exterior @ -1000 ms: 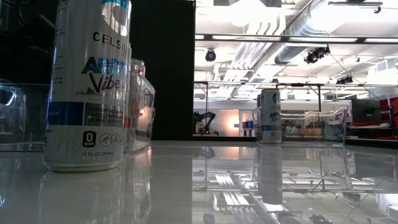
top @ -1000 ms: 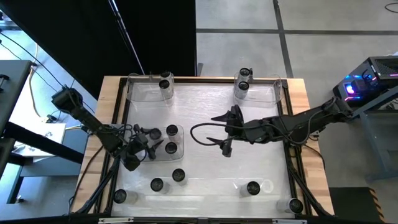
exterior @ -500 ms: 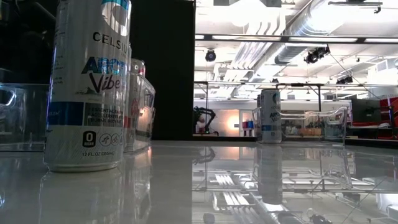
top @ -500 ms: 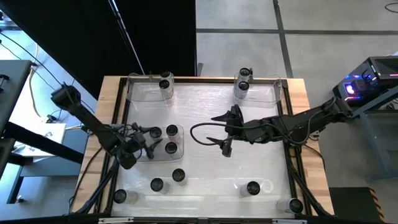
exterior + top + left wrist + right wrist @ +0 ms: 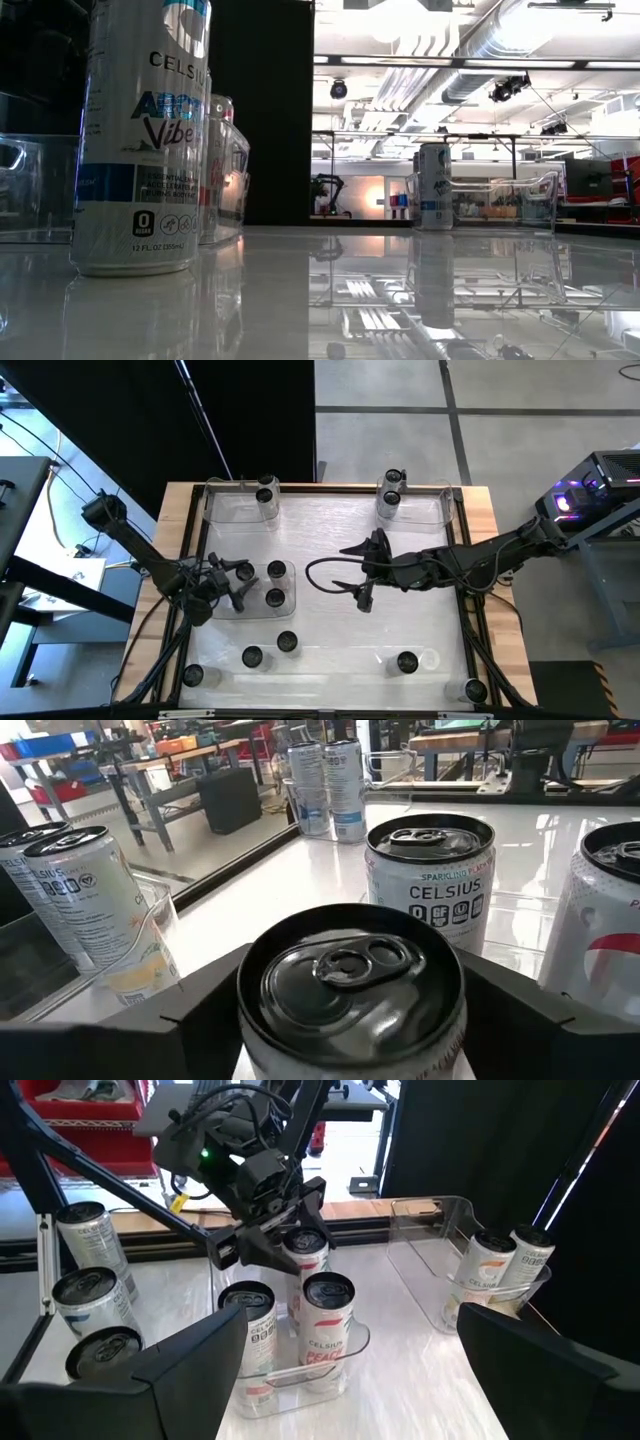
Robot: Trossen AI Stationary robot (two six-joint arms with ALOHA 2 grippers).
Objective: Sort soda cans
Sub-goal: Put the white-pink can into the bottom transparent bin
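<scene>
My left gripper (image 5: 238,584) is at the clear tray (image 5: 258,610) left of centre, shut on a soda can (image 5: 350,982) whose dark top shows between its fingers. Two more soda cans (image 5: 276,570) (image 5: 275,597) stand upright in that tray, right of the held one. My right gripper (image 5: 361,575) hovers open over the middle of the table, with nothing between its fingers. Loose cans stand on their bases near the front edge (image 5: 287,642) (image 5: 252,657) (image 5: 407,662). My left gripper pinches the can between its two fingers, one on each side of the can's wall (image 5: 248,1030) just under the top rim. The fingers (image 5: 228,1248) come nearly level from the table's left side. The can is upright and sits higher than the two tray cans (image 5: 328,1320) beside it.
Two clear trays stand along the far edge: the left one (image 5: 232,508) holds two cans (image 5: 266,495), the right one (image 5: 428,510) two cans (image 5: 390,492). More cans stand at the front corners (image 5: 192,675) (image 5: 475,690). In the low view a tall can (image 5: 145,135) stands close by.
My left gripper has risen a little and drawn back slightly toward the table's left edge, with the can between its fingers coming up with it. The other two cans in the tray have stayed in place.
</scene>
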